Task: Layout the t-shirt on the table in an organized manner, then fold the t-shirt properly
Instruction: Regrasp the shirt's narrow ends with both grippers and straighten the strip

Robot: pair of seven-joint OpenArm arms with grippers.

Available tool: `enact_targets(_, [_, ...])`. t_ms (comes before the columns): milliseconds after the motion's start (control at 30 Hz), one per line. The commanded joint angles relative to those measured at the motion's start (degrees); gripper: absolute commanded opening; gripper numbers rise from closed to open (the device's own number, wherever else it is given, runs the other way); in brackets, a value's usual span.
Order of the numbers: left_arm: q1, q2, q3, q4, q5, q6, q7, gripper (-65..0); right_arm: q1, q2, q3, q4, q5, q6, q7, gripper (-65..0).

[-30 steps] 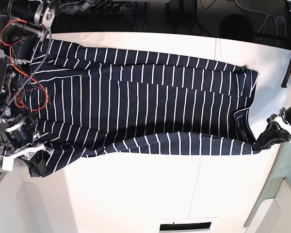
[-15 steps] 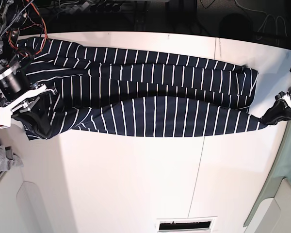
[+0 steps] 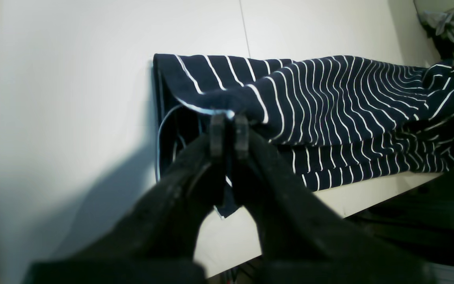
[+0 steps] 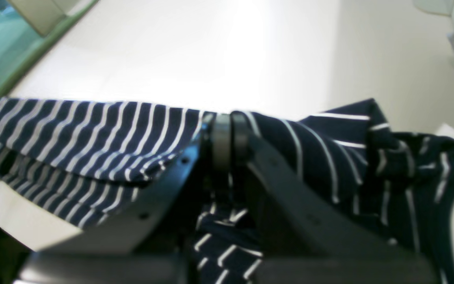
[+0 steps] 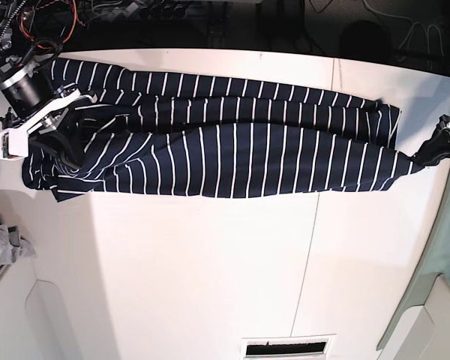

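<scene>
The navy striped t-shirt (image 5: 232, 142) is lying stretched lengthwise along the far side of the white table (image 5: 210, 270), its near layer lifted and pulled taut. I am pinching one end with my left gripper (image 3: 229, 128) and the other with my right gripper (image 4: 227, 134), both clamped tight on fabric.

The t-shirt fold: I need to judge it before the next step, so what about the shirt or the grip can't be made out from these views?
- Base view: the right gripper hides its grip on the t-shirt.
- Base view: the left gripper is cut off by the frame edge.
- Right wrist view: blurred; sleeve and collar can't be told apart.
- Left wrist view: the lower layers lie under the raised edge.
</scene>
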Motion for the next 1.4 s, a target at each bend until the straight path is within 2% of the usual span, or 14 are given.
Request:
enact_targets(0, [0.44,-1.4,-0.59,0.79,-1.16,-0.54,-0.92,-65.0,-0.72,0.48,0.31,1.05,0.04,0.0,1.46,-65.0])
enact_targets(233, [1.75,0.13,-0.59,0.72,-0.98,-0.54,-0.96,-65.0,-2.16,0.5,0.31,-4.61,-3.69,-0.57,1.81,-65.0])
enact_targets(267, [1.81,0.57,-0.59,0.72,-0.94,-0.54,-0.92,-65.0,-2.03,0.52,0.31,-6.14,-3.69,-0.79,2.23,-63.1])
enact_targets(333, [1.99,1.36,-0.59,0.72,-0.92,-0.54,-0.92,-64.6,-1.95,0.59,0.31,-8.5,-3.17,-1.09,3.04,-50.8])
enact_targets(367, [2.05,1.49,-0.59,0.72,-0.94,-0.54,-0.96,-59.4,-1.97,0.66,0.31,-8.94,-1.99,-1.09,2.95,-46.1])
enact_targets(433, [1.95,1.4,-0.59,0.74,-1.03,-0.54,-0.98,-51.1,-1.95,0.66,0.55,-8.41,0.07,-1.05,1.7,-43.7])
enact_targets(533, [1.92,1.29,-0.61,0.74,-0.96,-0.54,-0.94,-47.3,-1.97,0.63,1.92,-5.86,3.52,-1.03,-0.26,-43.7])
enact_targets(800, [1.9,1.29,-3.39,0.74,-2.08,-0.54,-0.98,-47.0,-1.6,0.61,5.29,0.31,5.35,-1.03,-0.83,-43.7])
enact_targets(933, [1.88,1.29,-4.72,0.74,-5.29,-0.54,-0.98,-38.0,0.57,0.63,5.29,0.17,3.98,-1.05,-0.81,-44.3])
enact_targets(1000, [1.88,1.31,-4.72,0.74,-5.27,-0.54,-0.98,-35.8,1.79,0.63,5.29,0.17,3.15,-1.05,-0.83,-47.6])
enact_targets(1133, [1.88,1.29,-4.72,0.74,-5.07,-0.54,-1.01,-35.8,3.5,0.63,5.29,0.17,3.19,-1.05,-0.83,-55.0])
enact_targets(1267, [1.86,1.29,-4.96,0.74,-1.53,-0.54,-4.09,-35.7,4.83,0.61,5.27,0.11,3.15,-1.05,-1.03,-60.8])
enact_targets(1300, [1.88,1.29,-5.01,0.74,-0.68,-0.54,-4.9,-35.1,4.85,0.61,5.25,0.11,3.17,-1.05,-1.03,-64.1])
enact_targets(1367, [1.88,1.29,-5.18,0.74,-0.07,-0.54,-5.11,-31.8,4.83,0.61,5.05,0.02,2.99,-1.03,-1.03,-65.0])
